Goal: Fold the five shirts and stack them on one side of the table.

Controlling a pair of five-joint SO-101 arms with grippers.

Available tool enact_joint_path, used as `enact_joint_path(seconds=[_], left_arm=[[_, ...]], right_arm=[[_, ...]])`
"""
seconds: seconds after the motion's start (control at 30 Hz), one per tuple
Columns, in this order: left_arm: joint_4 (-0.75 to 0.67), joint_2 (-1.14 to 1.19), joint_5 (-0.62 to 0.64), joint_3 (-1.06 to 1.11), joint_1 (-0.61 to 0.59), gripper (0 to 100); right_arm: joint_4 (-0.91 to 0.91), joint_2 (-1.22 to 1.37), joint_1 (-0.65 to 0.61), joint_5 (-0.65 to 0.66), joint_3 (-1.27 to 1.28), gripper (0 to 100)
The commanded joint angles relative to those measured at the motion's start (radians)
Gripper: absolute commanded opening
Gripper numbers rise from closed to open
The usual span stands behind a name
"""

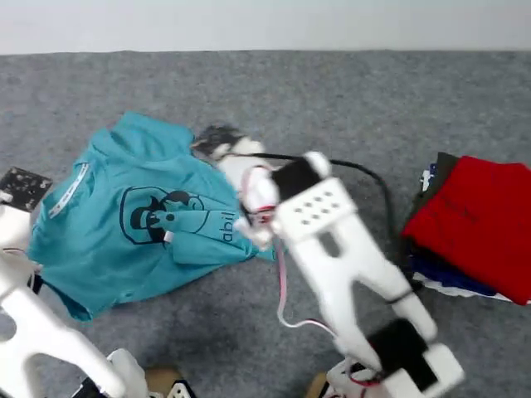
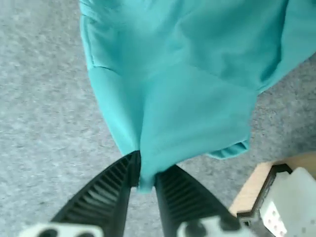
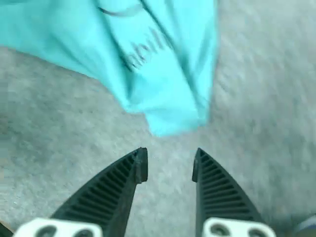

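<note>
1. The left hand (image 2: 144,173) is clamped on an edge of the teal shirt (image 1: 141,224). The cloth is pinched between its two fingers and fans out ahead of it. That grip looks meant for lifting or dragging this edge over into a fold.
2. The right hand (image 3: 169,165) has its fingers apart and holds nothing. A loose corner of the teal shirt, the part carrying lettering, lies just ahead of its fingertips without touching them. I judge that the open stance suits taking this corner.
3. The teal shirt lies print-up and rumpled on the grey table (image 1: 332,99) between the two hands. One flap near the right hand is turned in, but the shirt is not yet a neat packet.
4. A stack of folded shirts (image 1: 477,220) with a red one on top sits well beyond the right hand, on the side away from the left hand. It is apart from the teal shirt. Four colours seem to show in its layers, so the teal shirt is probably the last to fold.
5. With only one edge held, the cloth may bunch instead of folding flat.
</note>
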Motion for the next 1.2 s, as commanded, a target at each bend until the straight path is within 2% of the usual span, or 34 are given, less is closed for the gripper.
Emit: enact_joint_path(seconds=[0.0,0.2,0.53,0.77,0.97,1.17], left_arm=[[-0.074,0.000,-0.008,0.082,-0.023,0],[-0.166,0.012,-0.008,0.194,-0.095,0],[-0.163,0.012,-0.006,0.214,-0.109,0],[-0.160,0.005,-0.006,0.209,-0.109,0],[-0.158,0.005,-0.006,0.213,-0.109,0],[-0.158,0.005,-0.006,0.214,-0.109,0]], right_arm=[[-0.012,0.101,-0.102,0.008,-0.144,16.8],[-0.012,0.317,-0.211,0.006,-0.287,16.8],[-0.038,0.625,-0.323,0.009,-0.519,16.8],[-0.027,0.858,-0.317,0.011,-0.755,16.7],[-0.024,0.966,-0.254,0.011,-0.853,16.4],[-0.021,0.978,-0.196,0.014,-0.856,0.5]])
